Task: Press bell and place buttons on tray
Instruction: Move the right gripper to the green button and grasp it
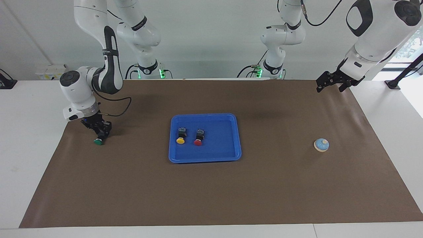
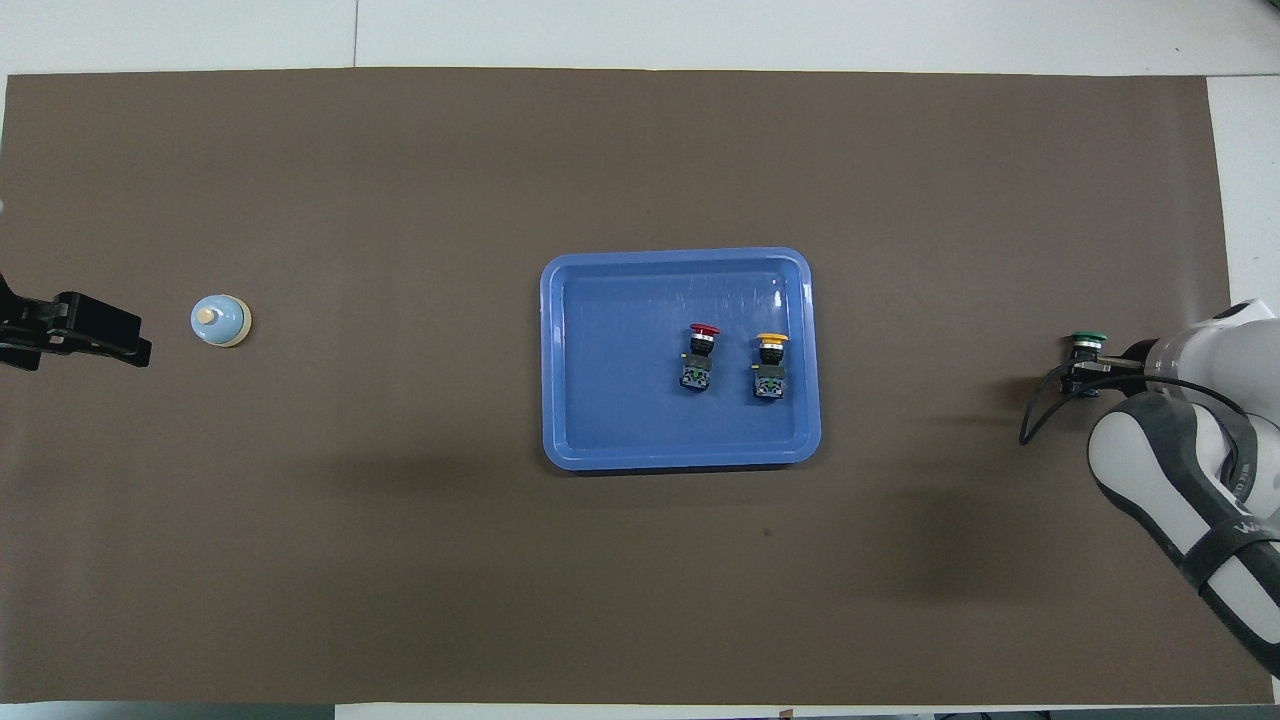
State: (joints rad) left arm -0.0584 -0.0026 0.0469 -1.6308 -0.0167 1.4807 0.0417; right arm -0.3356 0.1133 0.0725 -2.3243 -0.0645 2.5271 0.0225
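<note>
Three black-bodied buttons [image 1: 180,135]: yellow, red, green

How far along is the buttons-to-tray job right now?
Done: yellow button and red button lie in the tray. In hand: right gripper shut on the green button, down on the mat. Left: move it to the tray. Left gripper waits open; bell untouched.

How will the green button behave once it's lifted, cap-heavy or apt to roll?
The green button has a blocky black body, so it probably won't roll. The right gripper is shut on that body, with the round cap sticking out past it, so it may pivot slightly. It looks rigid and likely light.
</note>
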